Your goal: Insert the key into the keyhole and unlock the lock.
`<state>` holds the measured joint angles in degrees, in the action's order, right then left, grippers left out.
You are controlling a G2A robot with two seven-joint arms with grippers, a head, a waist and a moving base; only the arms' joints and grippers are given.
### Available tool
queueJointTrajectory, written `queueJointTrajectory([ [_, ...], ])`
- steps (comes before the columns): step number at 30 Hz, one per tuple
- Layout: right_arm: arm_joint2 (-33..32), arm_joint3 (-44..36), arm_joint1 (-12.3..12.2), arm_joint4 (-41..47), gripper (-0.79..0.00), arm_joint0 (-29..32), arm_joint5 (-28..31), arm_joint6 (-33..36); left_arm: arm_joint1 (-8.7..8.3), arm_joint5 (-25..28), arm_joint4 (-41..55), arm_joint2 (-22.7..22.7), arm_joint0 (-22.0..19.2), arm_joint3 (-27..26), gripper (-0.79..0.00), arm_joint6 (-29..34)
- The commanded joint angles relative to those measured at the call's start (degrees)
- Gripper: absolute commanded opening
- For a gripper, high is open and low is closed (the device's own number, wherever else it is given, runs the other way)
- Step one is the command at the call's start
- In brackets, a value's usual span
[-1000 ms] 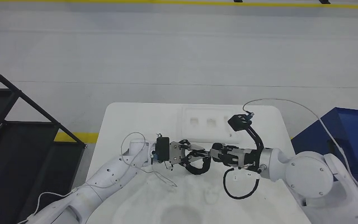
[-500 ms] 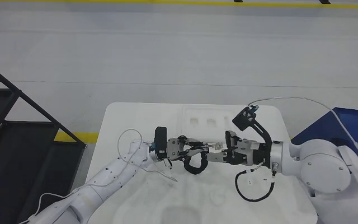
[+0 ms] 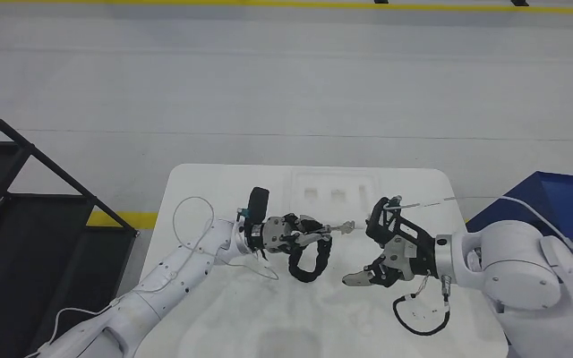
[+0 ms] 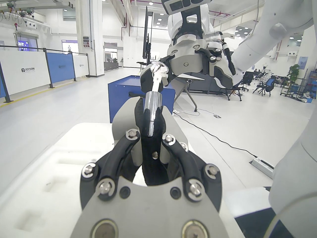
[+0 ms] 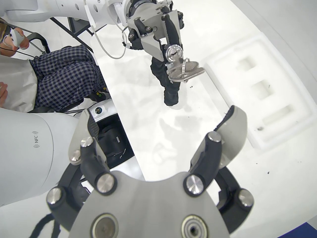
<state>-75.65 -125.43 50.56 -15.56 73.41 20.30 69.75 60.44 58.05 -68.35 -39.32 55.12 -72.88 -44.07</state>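
Right wrist view tells the most. The right gripper (image 5: 160, 116) has its two fingers wide apart and holds nothing. It hangs above the white table (image 5: 223, 13), beside the foam tray (image 5: 250, 137).

Facing it, the left gripper (image 3: 300, 236) is clamped on the lock (image 4: 152, 105), gripping its chrome cylinder and holding it up off the table. The black cable (image 5: 169, 90) hangs below. The key (image 5: 184, 71) sits with its blade in the keyhole at the end of the cylinder, and its flat head and ring stick out free.

The long axis of the key continues the axis of the cylinder. It points away from the left gripper, toward the side of the right arm. In the top view this line runs across the table, and the right gripper is apart from the key head, a little to the robot's side of it.

The insertion seems done and the turn remains. I judge the right gripper must come onto this axis, close on the flat head, then rotate about it.
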Motion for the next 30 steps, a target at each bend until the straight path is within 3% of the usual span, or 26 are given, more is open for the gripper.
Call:
queueJointTrajectory([
  [1,0.01,-0.01,0.00,-0.02,0.000,-0.03,-0.01,0.03,-0.09,-0.05,1.05,0.29,-0.22,-0.38,-0.785,1.86],
  [5,-0.05,-0.30,0.04,-0.43,0.000,0.15,0.33,-1.44,-0.15,-0.05,3.78,0.63,-0.57,-0.92,-0.785,6.04],
  [12,-1.41,-5.17,-0.43,-9.76,0.000,2.05,4.98,-4.92,0.07,-0.16,8.53,0.36,-0.80,-1.47,-0.785,13.06],
  [23,2.01,-9.21,-0.62,-20.46,0.000,3.91,6.42,-6.96,0.91,-0.90,13.58,-0.83,0.55,-3.10,-0.785,19.24],
  [30,5.35,-9.21,-0.46,-21.56,0.000,2.10,5.35,-5.88,1.37,-0.33,13.47,-1.80,0.92,-3.57,-0.785,20.75],
])
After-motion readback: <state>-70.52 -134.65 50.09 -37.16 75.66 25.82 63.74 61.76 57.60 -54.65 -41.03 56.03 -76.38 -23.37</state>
